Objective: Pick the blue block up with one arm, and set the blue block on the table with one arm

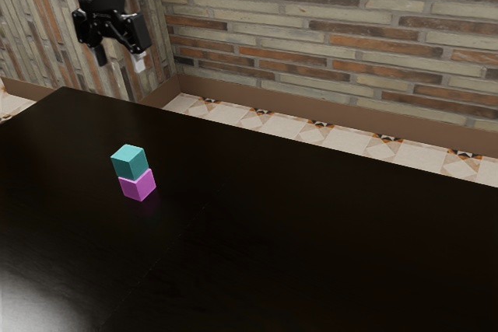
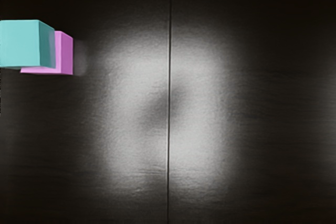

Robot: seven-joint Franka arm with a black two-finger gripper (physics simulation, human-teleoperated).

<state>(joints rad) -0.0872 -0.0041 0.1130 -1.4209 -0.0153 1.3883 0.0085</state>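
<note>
Judging the blue block (image 1: 130, 163) light and stiff; best taken by opposite side faces, above the pink block (image 1: 138, 186). Claw (image 1: 120, 60) open, empty.

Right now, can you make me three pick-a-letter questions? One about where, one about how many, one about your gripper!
1. Where is the blue block?
A) On the pink block
B) Under the pink block
C) On the floor

2. How many blocks are there?
A) Five
B) Four
C) Two

3. How is my gripper?
A) Shut on a block
B) Open
C) Shut on nothing

Answers:
1. A: the blue block sits above, the pink below.
2. C: one blue, one pink.
3. B: its fingers stand apart with nothing between.
</note>
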